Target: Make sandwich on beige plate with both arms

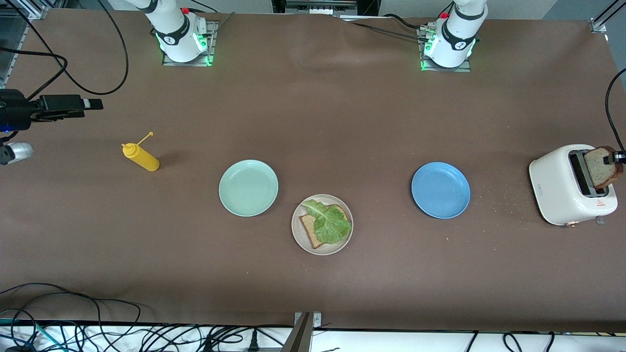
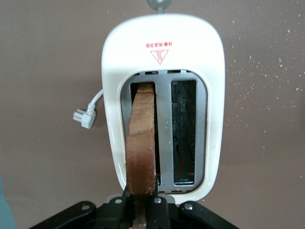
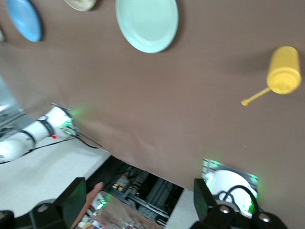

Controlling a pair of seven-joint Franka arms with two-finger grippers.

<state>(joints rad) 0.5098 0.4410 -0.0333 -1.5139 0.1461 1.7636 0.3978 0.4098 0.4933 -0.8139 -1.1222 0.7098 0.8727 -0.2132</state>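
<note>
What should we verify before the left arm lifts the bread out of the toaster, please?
1. Left end effector shut on bread slice: ok.
2. Slice clear of toaster slot: not ok, its lower part sits inside.
3. Beige plate holds bottom slice and lettuce: ok.
4. Right end effector open, waiting above the table: ok.
5. Grip firmness: cannot tell.
</note>
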